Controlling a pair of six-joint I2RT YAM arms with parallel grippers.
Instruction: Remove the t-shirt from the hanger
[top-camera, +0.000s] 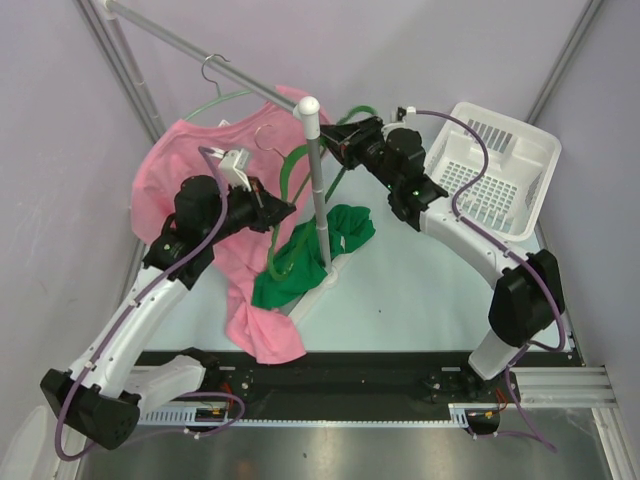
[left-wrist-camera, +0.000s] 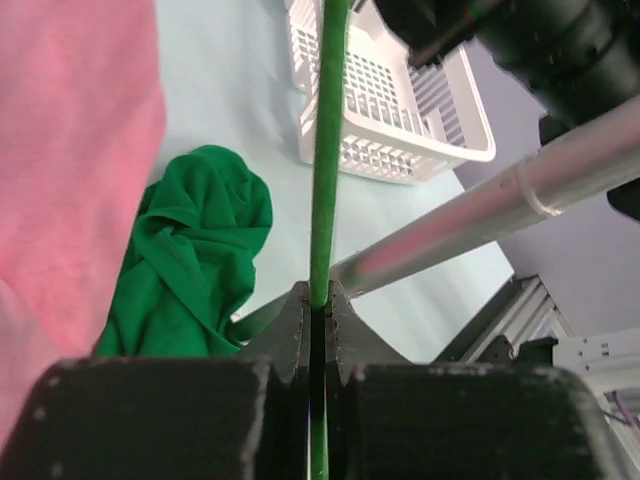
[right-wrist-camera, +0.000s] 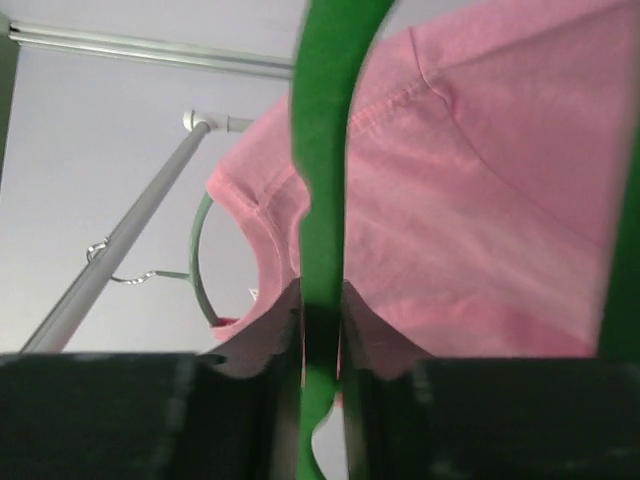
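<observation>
A bright green hanger (top-camera: 292, 165) hangs in the air beside the white upright pole (top-camera: 318, 190). My left gripper (top-camera: 288, 208) is shut on one of its shoulder arms (left-wrist-camera: 328, 150). My right gripper (top-camera: 342, 143) is opening on its upper part (right-wrist-camera: 325, 150). A green t-shirt (top-camera: 305, 255) lies crumpled on the table at the foot of the pole, and also shows in the left wrist view (left-wrist-camera: 195, 250). The hanger's low end is in the air, well above the shirt.
A pink t-shirt (top-camera: 190, 165) hangs on a paler green hanger (top-camera: 215, 105) from the slanted rail (top-camera: 190, 45), behind my left arm. A white basket (top-camera: 495, 165) stands at the right. The pole stands between the two grippers.
</observation>
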